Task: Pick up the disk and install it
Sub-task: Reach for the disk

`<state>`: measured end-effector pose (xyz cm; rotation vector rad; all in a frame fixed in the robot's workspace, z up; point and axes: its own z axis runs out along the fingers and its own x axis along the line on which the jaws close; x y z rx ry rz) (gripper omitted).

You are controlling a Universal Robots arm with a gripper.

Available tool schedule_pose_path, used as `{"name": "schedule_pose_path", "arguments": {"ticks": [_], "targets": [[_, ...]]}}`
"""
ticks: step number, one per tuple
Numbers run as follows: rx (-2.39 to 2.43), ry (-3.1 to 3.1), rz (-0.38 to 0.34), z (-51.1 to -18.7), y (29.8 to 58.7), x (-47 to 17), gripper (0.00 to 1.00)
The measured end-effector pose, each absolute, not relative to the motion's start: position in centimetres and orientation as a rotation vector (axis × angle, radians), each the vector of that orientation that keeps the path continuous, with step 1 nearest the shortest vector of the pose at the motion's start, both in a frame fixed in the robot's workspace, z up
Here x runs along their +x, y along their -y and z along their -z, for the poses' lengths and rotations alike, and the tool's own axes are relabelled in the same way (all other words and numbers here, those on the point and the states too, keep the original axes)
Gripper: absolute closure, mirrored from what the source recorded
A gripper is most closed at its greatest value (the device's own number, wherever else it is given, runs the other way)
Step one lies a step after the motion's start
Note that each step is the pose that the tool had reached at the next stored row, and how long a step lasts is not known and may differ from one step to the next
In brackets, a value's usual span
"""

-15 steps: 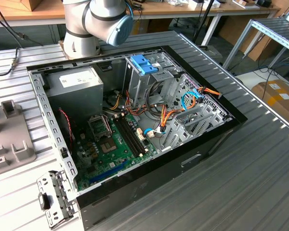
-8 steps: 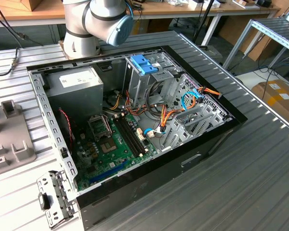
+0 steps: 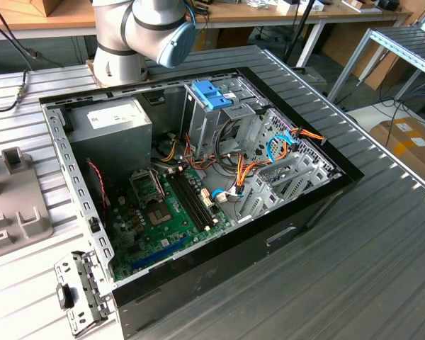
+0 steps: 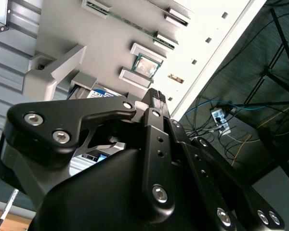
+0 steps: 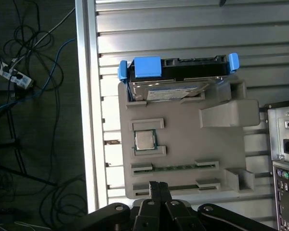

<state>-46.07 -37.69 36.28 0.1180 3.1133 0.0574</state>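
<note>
Where the silver-grey, blue-railed metal disk (image 5: 183,77) sits in the grey plastic holder (image 5: 183,144), its long axis follows the ribbed desk's (image 5: 183,29) grooves, blue tab toward the desk edge. The black tool (image 5: 154,186) is clenched, empty.

Ribbed metal table (image 3: 368,276), wooden bench (image 3: 255,15) behind, dark floor (image 5: 33,144) — loose cables (image 5: 38,38), cardboard box (image 3: 411,144)

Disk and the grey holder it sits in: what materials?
Disk: silver-grey body with sheen, likely metal; bright blue side rails and tab look like moulded plastic. Holder: uniform matte grey with blocky walls, probably plastic; can't rule out painted metal.
</note>
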Motion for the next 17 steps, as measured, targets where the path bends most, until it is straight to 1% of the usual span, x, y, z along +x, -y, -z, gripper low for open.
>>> {"name": "schedule_pose_path", "arguments": {"ticks": [17], "targets": [[0.118,-3.113,-0.056,-36.12,37.63,-45.50,0.89]]}}
